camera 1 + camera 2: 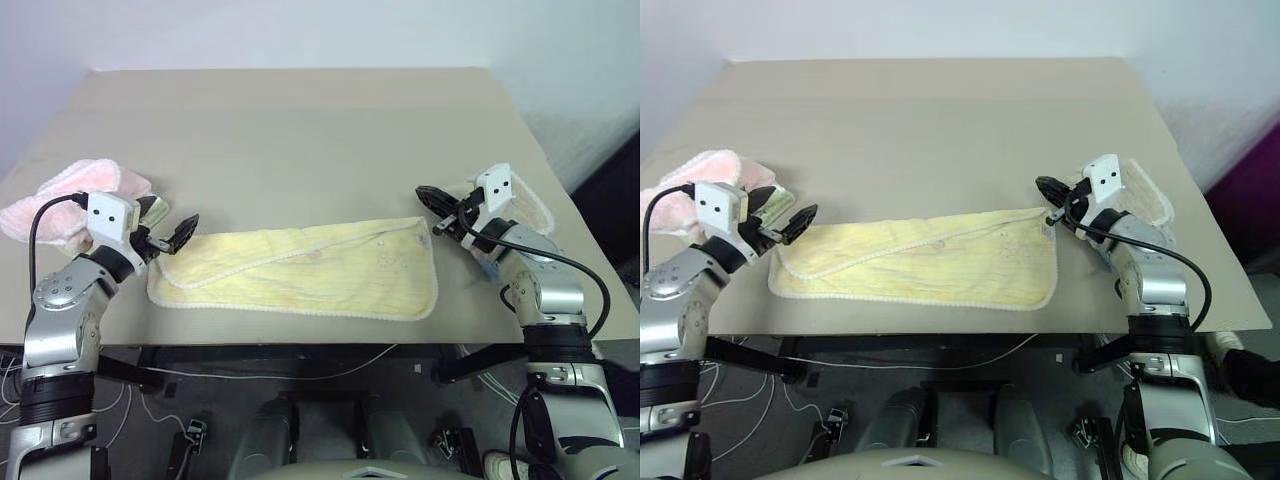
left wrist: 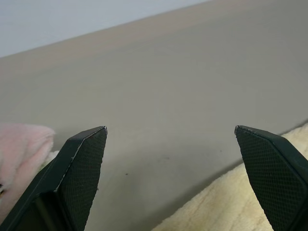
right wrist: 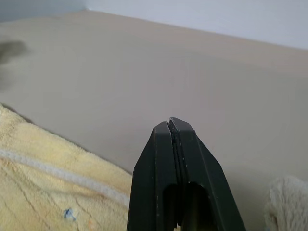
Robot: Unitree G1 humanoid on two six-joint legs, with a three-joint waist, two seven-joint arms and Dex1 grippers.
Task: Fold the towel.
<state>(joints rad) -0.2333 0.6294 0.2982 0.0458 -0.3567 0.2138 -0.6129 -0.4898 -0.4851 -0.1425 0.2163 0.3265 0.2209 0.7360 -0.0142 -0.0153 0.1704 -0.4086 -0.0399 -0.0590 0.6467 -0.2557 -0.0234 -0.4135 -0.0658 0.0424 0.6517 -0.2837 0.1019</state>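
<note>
Left eye view: the pale yellow terry-cloth towel [image 1: 300, 270], a long rectangle with whitish stitched edging, lies flat along the near edge of the beige table [image 1: 300, 130]. One layer is folded over lengthwise, so that an edging line runs diagonally across the upper surface.

Left tool [image 1: 170, 238]: positioned just beside the left end of the towel, above the table surface. In the left wrist view, the two black fingers [image 2: 79, 168] stand wide apart with bare table between them; nothing is gripped. A corner of the yellow cloth shows next to one finger.

Right tool [image 1: 1052, 192]: positioned just off the far right corner of the towel, pointing toward the robot's left. In the right wrist view, its fingers [image 3: 180, 178] are pressed together with no cloth between them; the tool is closed and empty.

Fluffy pink towel [image 1: 60, 200]: bunched on the table at the left edge, behind the left tool.

Beige towel with white trim [image 1: 1145, 200]: lies on the table at the right edge, partly covered by the right arm.
</note>
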